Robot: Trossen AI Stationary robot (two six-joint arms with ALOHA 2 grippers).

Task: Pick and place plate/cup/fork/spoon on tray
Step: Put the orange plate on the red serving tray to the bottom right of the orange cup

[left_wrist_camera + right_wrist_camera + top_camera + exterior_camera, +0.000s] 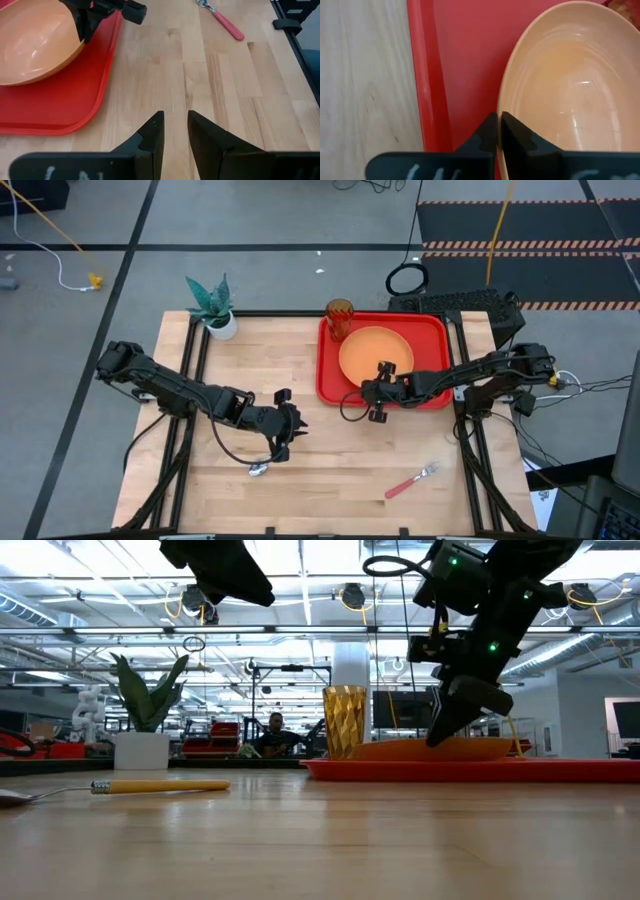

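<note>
The right gripper (380, 393) hovers over the red tray's (329, 383) near-left edge, fingers closed on the orange plate's rim, with the cup (339, 319) farther back. The left gripper (290, 428), fingers slightly parted, hangs beside the spoon (262, 467); the fork (412, 480) lies well apart.

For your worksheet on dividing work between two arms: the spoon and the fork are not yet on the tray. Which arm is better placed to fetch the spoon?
The left. The left gripper hovers beside the spoon, while the right gripper is at the tray's near edge by the plate.
</note>
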